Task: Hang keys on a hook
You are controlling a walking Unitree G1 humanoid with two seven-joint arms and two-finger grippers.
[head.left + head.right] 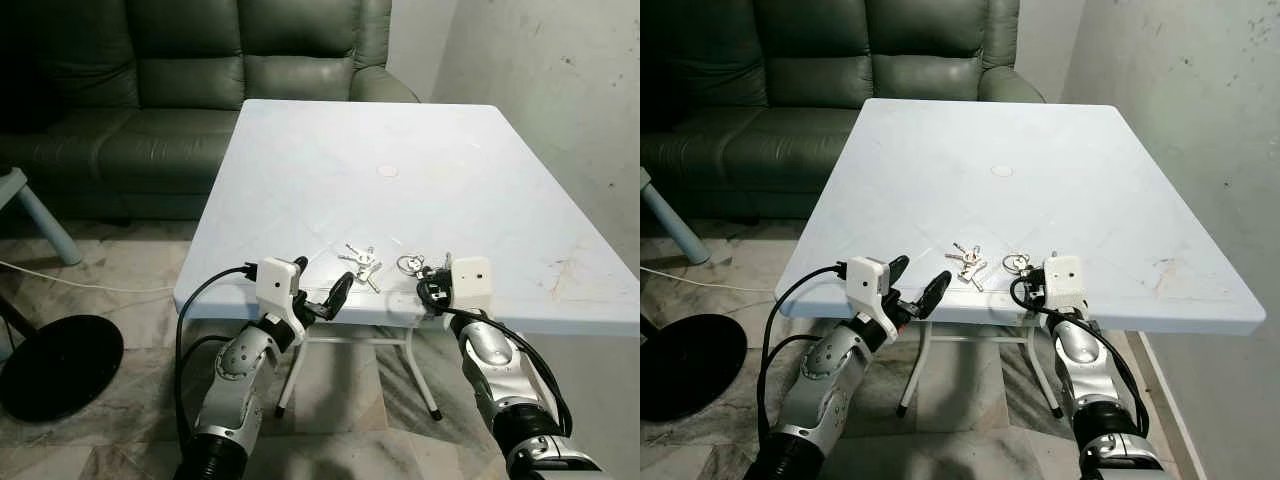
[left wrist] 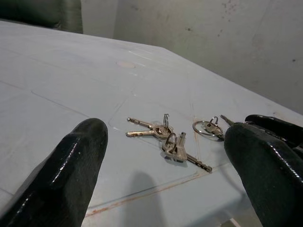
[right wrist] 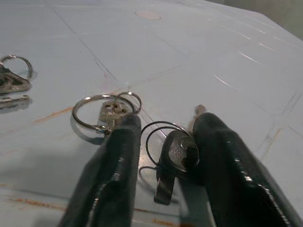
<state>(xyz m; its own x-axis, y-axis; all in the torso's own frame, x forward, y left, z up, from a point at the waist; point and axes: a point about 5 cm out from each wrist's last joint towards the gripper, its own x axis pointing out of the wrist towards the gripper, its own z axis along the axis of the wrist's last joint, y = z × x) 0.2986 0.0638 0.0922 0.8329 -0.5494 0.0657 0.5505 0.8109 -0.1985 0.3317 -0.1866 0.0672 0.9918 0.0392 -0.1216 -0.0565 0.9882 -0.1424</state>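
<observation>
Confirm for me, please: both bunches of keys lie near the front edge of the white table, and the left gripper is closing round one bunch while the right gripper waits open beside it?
Not quite: the sides are swapped. In the right wrist view the right gripper has its fingers round a key ring, while the left gripper waits open beside the other bunch of keys. Both bunches do lie near the front edge of the white table.

Before me, centre frame: a pale blue-white table (image 1: 330, 170) w/ scuffed top and rust-coloured marks at right, on thin white legs (image 1: 420, 375). Upper left: a dark green leather sofa (image 1: 150, 90) pushed up to the table's far edge. Upper right: a stained, grey-white wall (image 1: 560, 90). Below: marbled tile floor (image 1: 110, 280), a white cable (image 1: 60, 280) across it, round black base (image 1: 55, 365) at lower left.
</observation>
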